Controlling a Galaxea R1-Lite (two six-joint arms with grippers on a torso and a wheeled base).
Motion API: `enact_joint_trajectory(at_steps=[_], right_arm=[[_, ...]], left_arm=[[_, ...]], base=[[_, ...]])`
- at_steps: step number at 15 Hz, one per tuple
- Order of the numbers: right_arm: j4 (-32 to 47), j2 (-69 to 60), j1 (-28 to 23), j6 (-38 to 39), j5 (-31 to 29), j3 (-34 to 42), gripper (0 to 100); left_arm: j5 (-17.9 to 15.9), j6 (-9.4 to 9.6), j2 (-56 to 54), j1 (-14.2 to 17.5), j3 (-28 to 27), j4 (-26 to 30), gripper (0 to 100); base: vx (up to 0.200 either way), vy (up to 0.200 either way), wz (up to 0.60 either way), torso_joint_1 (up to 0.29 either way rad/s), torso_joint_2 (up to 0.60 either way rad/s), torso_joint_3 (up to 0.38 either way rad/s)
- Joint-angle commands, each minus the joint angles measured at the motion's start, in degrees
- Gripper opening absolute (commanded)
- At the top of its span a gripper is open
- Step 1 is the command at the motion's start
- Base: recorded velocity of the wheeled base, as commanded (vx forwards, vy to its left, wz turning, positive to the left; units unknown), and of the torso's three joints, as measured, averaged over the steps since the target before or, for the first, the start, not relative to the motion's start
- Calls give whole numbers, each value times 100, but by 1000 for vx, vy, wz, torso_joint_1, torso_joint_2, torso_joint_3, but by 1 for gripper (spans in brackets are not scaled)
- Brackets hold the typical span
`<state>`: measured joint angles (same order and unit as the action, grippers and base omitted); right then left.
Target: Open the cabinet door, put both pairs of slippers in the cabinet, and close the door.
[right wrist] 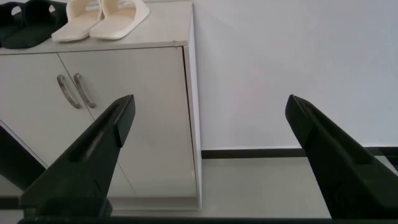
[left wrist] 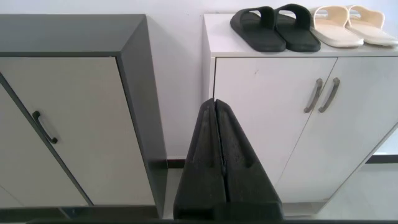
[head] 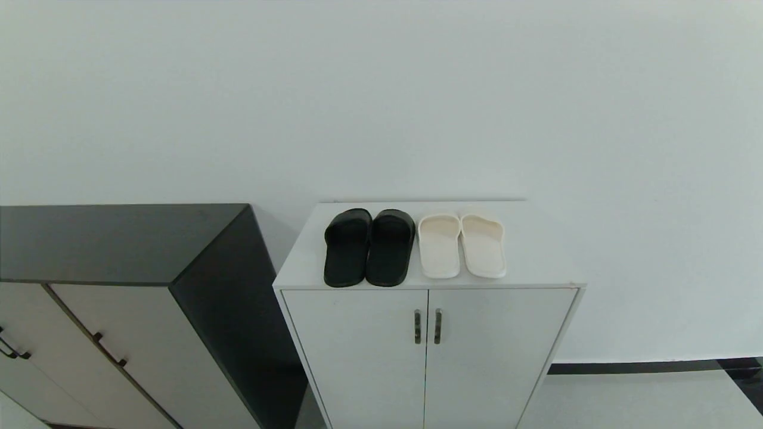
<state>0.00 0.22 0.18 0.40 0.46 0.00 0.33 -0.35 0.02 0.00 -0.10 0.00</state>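
Note:
A white two-door cabinet [head: 429, 363] stands against the wall with both doors closed and two vertical metal handles [head: 427, 326] at the centre seam. On its top lie a black pair of slippers [head: 368, 246] to the left and a cream pair of slippers [head: 462, 245] to the right, toes toward the wall. My left gripper [left wrist: 215, 104] is shut with nothing in it, low and well in front of the cabinet [left wrist: 298, 118], left of its handles [left wrist: 321, 94]. My right gripper [right wrist: 208, 106] is open and empty, in front of the cabinet's right edge [right wrist: 189, 106].
A larger cabinet with a black top and pale doors [head: 119, 298] stands just left of the white one, with a narrow gap between them. A plain white wall is behind. Light floor with a dark baseboard [head: 644, 366] lies to the right.

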Motion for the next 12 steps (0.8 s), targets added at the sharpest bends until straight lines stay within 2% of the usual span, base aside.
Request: enact_joint_trajectory(at_steps=[1,5,6,7,8,9,11,12], right_arm=[[-9,215,17,13,-2,0,100],[-26,101,61,144,-20,0,100],[-343,251,61,522,-20,-817,100],[-114,1085,140,1076,15,-1644,100],[53,2000,157,707,129,-1591,100],[-211,2984,307,83,340,-1248,100],[-1819,4733,1098,601,376,-1037,100],[-2320,5190,1282,812,332,-1063,100]], left_arm=[[2,0,6,0,1,0,0],[2,35,6,0,1,0,0],[2,35,6,0,1,0,0],[-7,35,6,0,1,0,0],[2,35,6,0,1,0,0],[2,35,6,0,1,0,0],[2,35,6,0,1,0,0],[-7,35,6,0,1,0,0]], base=[[0,0,0,0,0,0],[0,0,0,0,0,0],[0,0,0,0,0,0],[0,0,0,0,0,0],[0,0,0,0,0,0],[0,0,0,0,0,0],[0,0,0,0,0,0],[0,0,0,0,0,0]])
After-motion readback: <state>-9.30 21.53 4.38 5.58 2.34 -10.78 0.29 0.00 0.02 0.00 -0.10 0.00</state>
